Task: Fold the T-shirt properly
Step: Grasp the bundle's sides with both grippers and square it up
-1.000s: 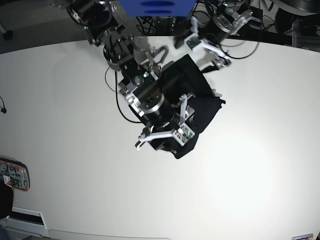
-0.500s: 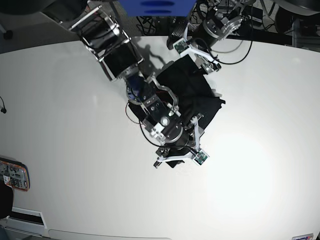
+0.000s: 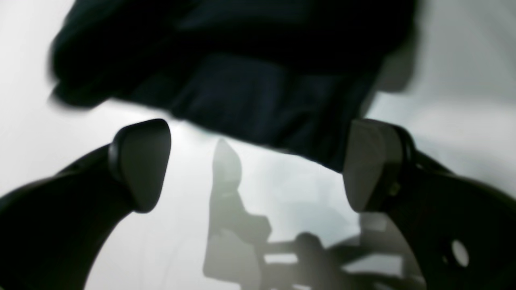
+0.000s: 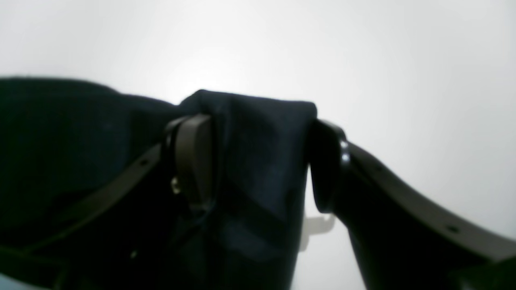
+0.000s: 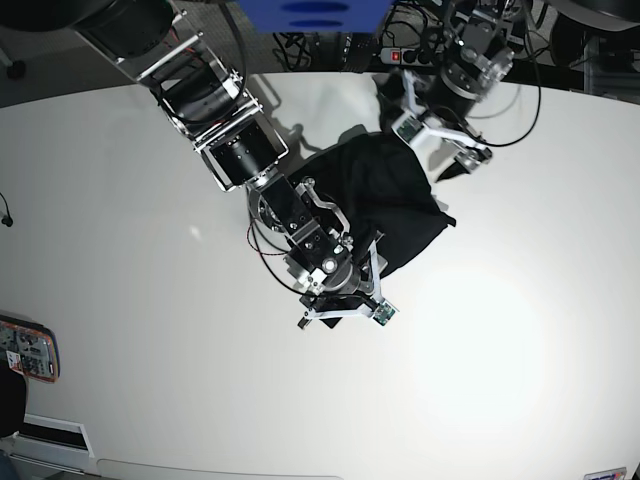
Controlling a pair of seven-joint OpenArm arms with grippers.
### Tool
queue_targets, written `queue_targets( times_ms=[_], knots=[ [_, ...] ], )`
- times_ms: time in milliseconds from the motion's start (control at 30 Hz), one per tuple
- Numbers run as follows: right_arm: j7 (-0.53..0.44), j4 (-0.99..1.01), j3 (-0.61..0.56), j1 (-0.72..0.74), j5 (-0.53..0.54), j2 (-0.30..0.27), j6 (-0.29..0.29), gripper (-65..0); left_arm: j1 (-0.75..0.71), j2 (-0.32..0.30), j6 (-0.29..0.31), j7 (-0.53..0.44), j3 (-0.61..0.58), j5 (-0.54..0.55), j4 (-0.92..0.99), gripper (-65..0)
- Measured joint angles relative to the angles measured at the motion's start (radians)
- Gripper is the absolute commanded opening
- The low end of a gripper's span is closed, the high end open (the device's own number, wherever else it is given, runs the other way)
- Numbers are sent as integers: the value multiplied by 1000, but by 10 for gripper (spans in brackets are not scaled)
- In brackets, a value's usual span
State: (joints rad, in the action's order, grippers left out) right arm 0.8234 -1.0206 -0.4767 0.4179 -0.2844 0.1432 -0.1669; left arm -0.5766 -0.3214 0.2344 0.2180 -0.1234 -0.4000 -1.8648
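The right gripper, jaws part open around a shirt fold, has moved down; the left gripper hangs wide open, empty; folding continues.

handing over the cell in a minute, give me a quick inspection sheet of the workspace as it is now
surface: white table, T-shirt in the middle.
job's things: black T-shirt, bunched, not flat.
clutter: a patterned object at the table's edge.
grippers: right gripper part open around a fold of the T-shirt; left gripper open, holding nothing, shirt edge just beyond it.
cables: black cable looping by the right arm; more behind the table.
surroundings: blue panel at the back.
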Motion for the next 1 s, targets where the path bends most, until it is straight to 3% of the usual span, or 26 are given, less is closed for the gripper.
queue_targets(
  times_ms=[167, 333, 467, 600, 867, 1000],
  knots=[
    [-25, -2, -1, -3, 1, -18, -1, -303, 119, 51, 2, -11, 66, -4, 95, 0],
    [-12, -90, 0, -17, 2, -114, 1, -304, 200, 52, -2, -11, 71, -1, 146, 0],
    [-34, -206, 24, -111, -7, -195, 14, -304, 245, 45, -1, 13, 72, -9, 168, 0],
    [8, -297, 50, -150, -6, -212, -3, -304, 309, 47, -3, 39, 72, 8, 220, 0],
    [-33, -419, 134, -290, 2, -278, 0, -304, 423, 61, -24, -13, 67, 28, 367, 0],
    [-12, -497, 158, -344, -7, -322, 3, -304, 509, 83, -23, 16, 67, 10, 442, 0]
  ],
)
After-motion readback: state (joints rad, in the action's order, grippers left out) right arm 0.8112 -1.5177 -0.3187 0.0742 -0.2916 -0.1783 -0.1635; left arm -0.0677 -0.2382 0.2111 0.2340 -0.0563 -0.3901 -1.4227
